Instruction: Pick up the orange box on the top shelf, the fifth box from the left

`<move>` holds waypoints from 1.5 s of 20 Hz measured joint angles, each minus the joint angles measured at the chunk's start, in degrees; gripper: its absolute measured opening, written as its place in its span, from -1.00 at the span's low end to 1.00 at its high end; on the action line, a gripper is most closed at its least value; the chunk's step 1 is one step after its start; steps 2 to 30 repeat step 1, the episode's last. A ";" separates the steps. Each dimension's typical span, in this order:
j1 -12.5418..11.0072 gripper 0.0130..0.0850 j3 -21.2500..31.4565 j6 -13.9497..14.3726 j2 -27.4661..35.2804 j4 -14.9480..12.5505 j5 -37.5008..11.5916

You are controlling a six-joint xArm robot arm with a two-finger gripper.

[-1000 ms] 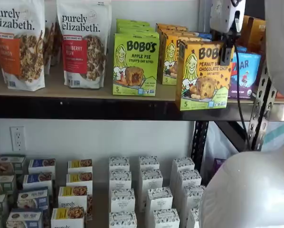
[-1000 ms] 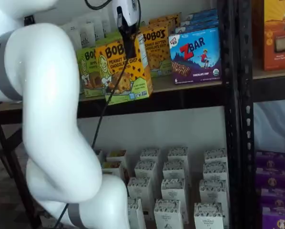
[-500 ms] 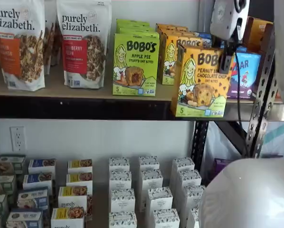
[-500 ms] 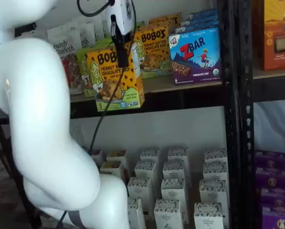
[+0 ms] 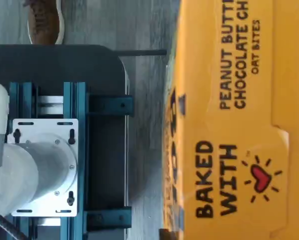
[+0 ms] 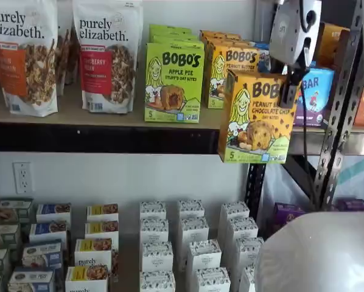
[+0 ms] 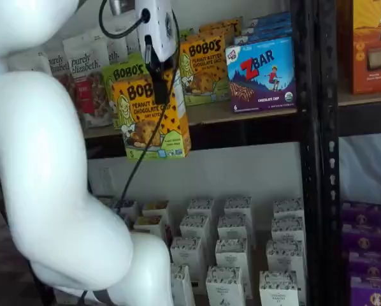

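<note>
The orange box [image 6: 255,118], a yellow-orange Bobo's Peanut Butter Chocolate Chip carton, hangs in front of the top shelf [image 6: 109,137], clear of its black front beam. My gripper [image 6: 288,91] is shut on its top from above, with one black finger on the front face. The same shows in a shelf view, with the gripper [image 7: 158,86] on the box [image 7: 149,121] in front of the shelf board [image 7: 241,111]. The wrist view shows the box's orange top [image 5: 239,125] close up, reading "BAKED WITH".
More orange Bobo's boxes [image 6: 231,61], a lime-green Apple Pie box [image 6: 174,82], granola bags [image 6: 106,55] and a blue ZBar box [image 7: 262,73] stand on the top shelf. Small white cartons [image 6: 191,249] fill the lower shelf. My white arm [image 7: 44,166] and a steel upright [image 6: 337,109] are close by.
The gripper has carried the orange box further out from the shelf, off the board and past the front beam. The arm has swung with it.
</note>
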 joint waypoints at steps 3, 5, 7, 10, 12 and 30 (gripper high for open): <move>-0.03 -0.89 0.37 0.02 -0.17 0.18 0.27; -0.03 -0.89 0.37 0.02 -0.17 0.18 0.27; -0.03 -0.89 0.37 0.02 -0.17 0.18 0.27; -0.03 -0.89 0.37 0.02 -0.17 0.18 0.27; -0.03 -0.89 0.37 0.02 -0.17 0.18 0.27; -0.03 -0.89 0.37 0.02 -0.17 0.18 0.27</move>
